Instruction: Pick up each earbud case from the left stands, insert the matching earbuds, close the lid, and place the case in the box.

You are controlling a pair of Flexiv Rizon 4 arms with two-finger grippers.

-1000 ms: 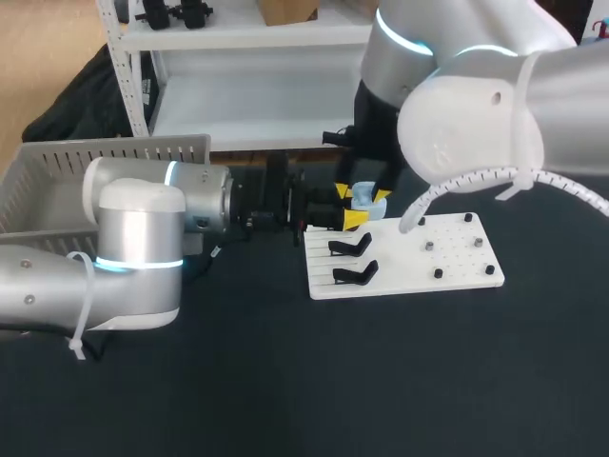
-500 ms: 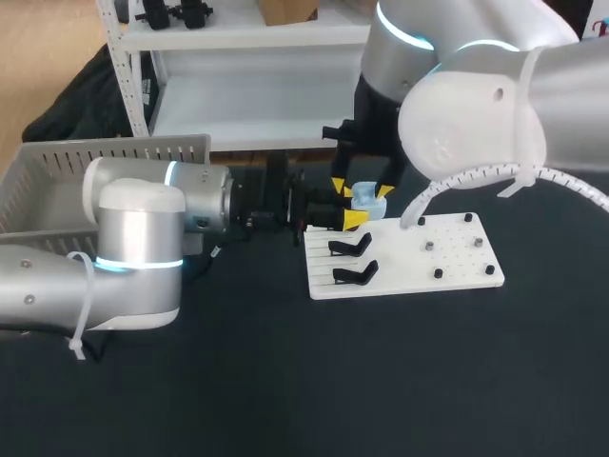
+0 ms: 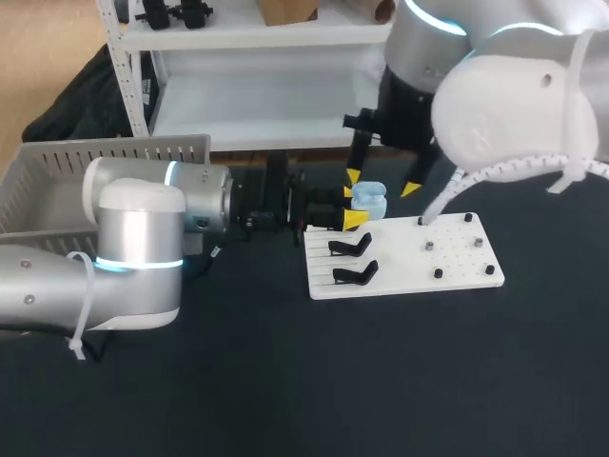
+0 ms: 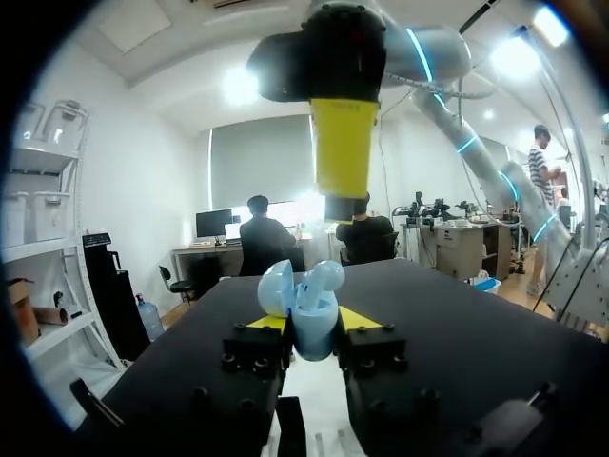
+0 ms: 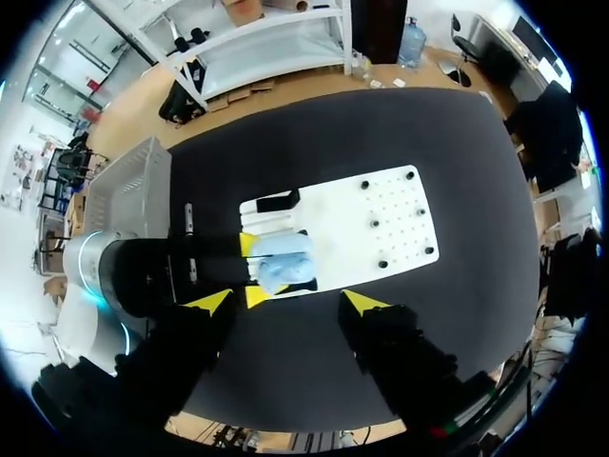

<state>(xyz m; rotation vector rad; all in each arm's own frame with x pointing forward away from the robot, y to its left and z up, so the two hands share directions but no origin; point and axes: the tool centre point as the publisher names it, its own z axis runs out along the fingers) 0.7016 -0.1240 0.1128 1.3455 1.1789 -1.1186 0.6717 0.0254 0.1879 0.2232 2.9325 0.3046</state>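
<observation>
Left arm [image 3: 133,238]: lies along the tabletop's left side and reaches in level toward the middle.
Stand board [image 3: 457,271]: white, flat on the tabletop toward its far edge; two black stands [image 3: 350,248] on its left part carry no case.
Left gripper [image 3: 351,207]: clamped on the earbud case from two sides, just above the board's far-left corner.
Earbud case [image 3: 369,198]: pale blue, off its stand. In the left wrist view its lid stands open and a rounded piece sits in the body; I cannot tell whether one bud or both are in.
Right gripper [image 3: 382,183]: fingers spread wide and holding nothing, above and just beyond the case, touching neither it nor the board.
Change: a second ago those yellow tips were down at the case; they have since lifted up and to the right, while the left gripper and case have not shifted.
Meaning: the insertion looks done for this bud; what is probably left is the second bud or closing the lid.
Box [image 3: 57,176]: grey slatted basket at the tabletop's far-left corner, well apart from the case.
</observation>
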